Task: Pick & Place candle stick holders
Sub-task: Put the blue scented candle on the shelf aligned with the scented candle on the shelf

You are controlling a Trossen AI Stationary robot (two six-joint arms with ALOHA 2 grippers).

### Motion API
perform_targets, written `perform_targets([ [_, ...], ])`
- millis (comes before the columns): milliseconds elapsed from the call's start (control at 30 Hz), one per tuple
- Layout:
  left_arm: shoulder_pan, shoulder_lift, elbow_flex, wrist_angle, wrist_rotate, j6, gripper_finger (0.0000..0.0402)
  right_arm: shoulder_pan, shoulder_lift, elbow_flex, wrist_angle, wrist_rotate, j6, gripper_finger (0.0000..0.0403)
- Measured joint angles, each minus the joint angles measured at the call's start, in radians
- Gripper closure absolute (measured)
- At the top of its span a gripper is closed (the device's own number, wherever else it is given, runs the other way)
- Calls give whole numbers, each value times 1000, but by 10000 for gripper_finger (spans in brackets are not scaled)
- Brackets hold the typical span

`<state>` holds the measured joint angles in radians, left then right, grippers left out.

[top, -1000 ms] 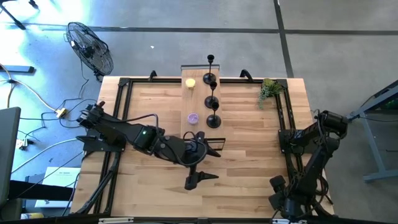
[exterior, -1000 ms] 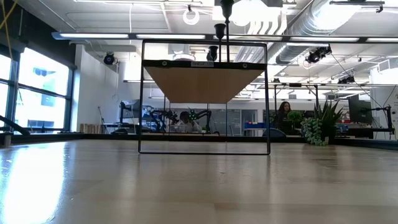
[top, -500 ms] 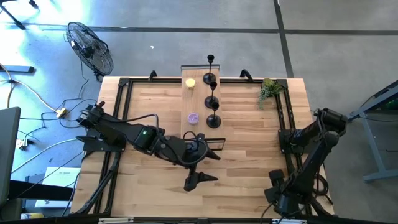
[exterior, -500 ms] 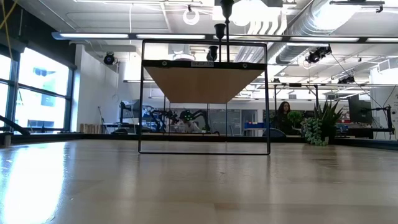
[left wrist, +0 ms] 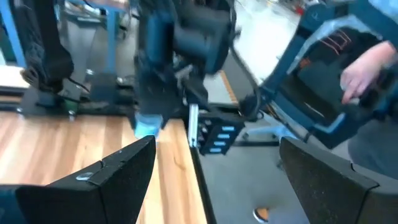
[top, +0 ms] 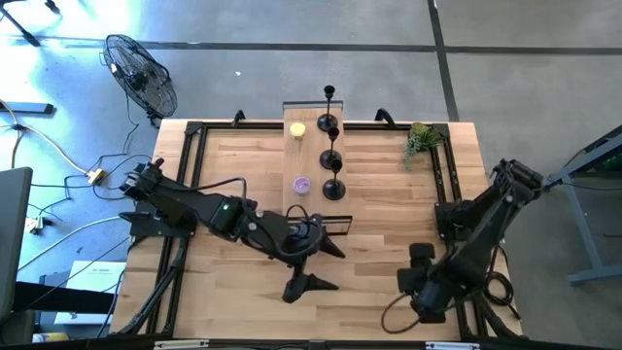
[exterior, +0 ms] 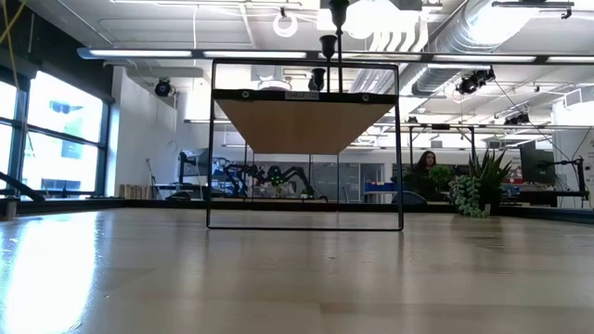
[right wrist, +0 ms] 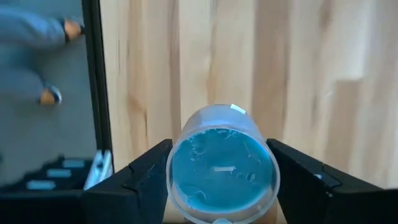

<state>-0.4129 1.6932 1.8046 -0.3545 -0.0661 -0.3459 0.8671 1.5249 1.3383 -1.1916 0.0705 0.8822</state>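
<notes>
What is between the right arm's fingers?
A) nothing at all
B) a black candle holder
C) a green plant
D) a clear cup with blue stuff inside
D: in the right wrist view, a clear cup with blue stuff inside sits between the right gripper fingers, above the wooden table. The candle holders stand far off at the back.

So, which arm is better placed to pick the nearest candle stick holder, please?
Left, probably. The left claw is open, empty and close to the nearest candle stick holder; the right claw is farther off, closed on a blue-filled cup.
</notes>
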Motion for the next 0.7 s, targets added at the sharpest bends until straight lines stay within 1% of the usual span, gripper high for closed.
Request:
perform_targets([
  [100,-1,4,0,-29,1,12,64,-48,0,95,-42,49,-28,177],
  [333,3,34,1,-102,-97,133,64,-153,0,286,-49,166,-119,177],
  [400,3,48,-1,-137,-103,156,64,-180,0,327,-50,191,-143,177],
  [533,7,57,0,-209,-109,166,64,-224,0,381,-42,221,-196,177],
  [667,7,70,0,-231,-200,184,64,-254,0,396,-21,222,-241,177],
  [700,7,71,-1,-225,-206,185,64,-259,0,396,-12,216,-256,177],
])
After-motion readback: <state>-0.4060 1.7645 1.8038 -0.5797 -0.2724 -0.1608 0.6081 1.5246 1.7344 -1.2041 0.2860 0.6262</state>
